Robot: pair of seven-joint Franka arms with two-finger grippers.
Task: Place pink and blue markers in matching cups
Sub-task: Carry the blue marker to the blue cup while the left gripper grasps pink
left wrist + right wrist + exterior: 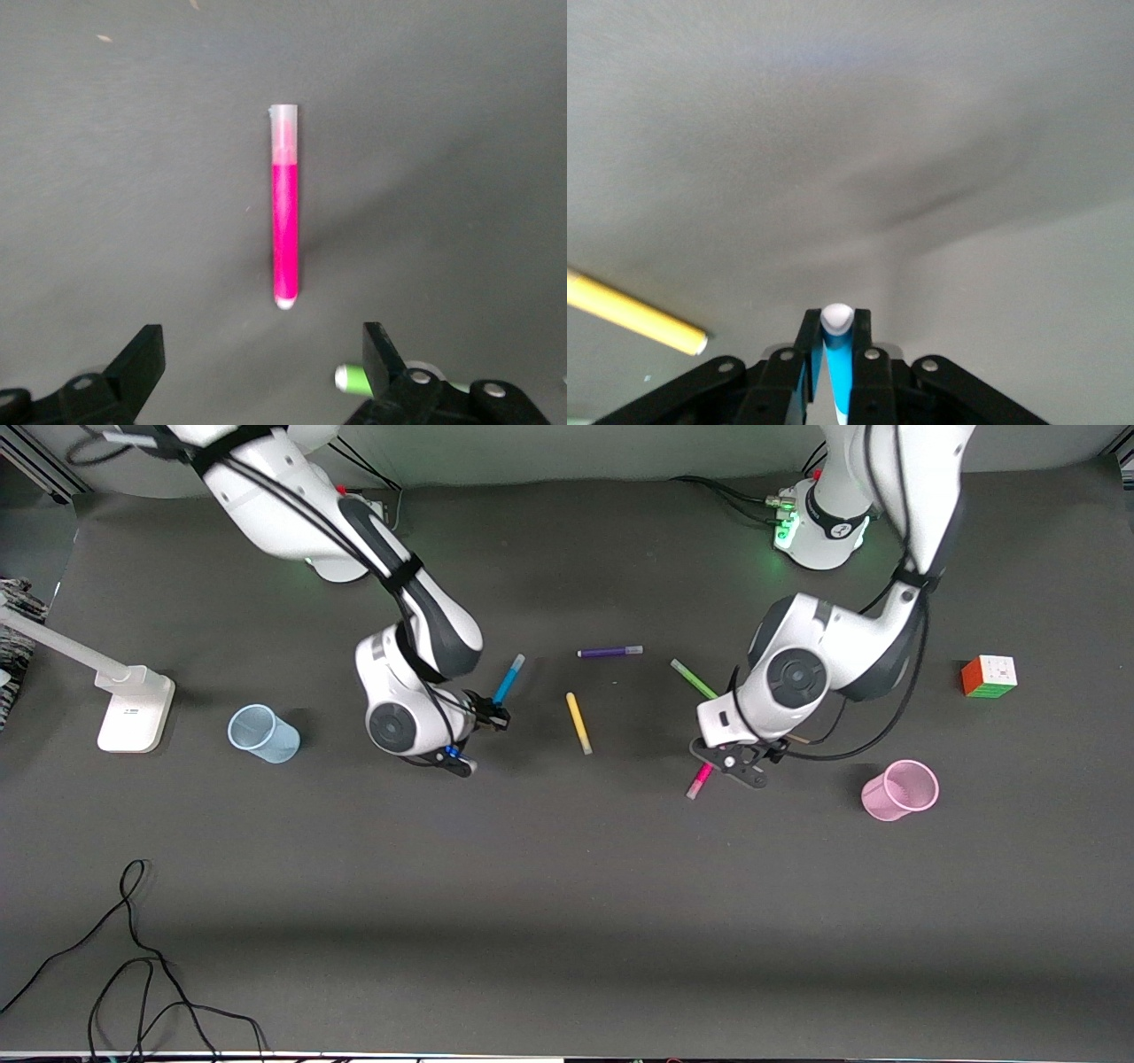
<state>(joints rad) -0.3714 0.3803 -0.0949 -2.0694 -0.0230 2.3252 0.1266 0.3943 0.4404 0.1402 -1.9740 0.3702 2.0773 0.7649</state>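
The right claw (493,715) is pinching the blue marker (508,679) above the table (567,921). The left claw (728,766) is hanging wide open over the pink marker (284,232), which is lying flat: light, stiff, slick plastic, best gripped mid-barrel.

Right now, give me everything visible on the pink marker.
The pink marker is a slim magenta pen with a paler, translucent pink cap at one end and a rounded whitish butt at the other; it looks like plastic. It lies flat on the dark table, capped, under the left gripper, toward the left arm's end of the table. The left wrist view shows the jaws spread wide on either side, touching nothing. It is apart from the pink cup.
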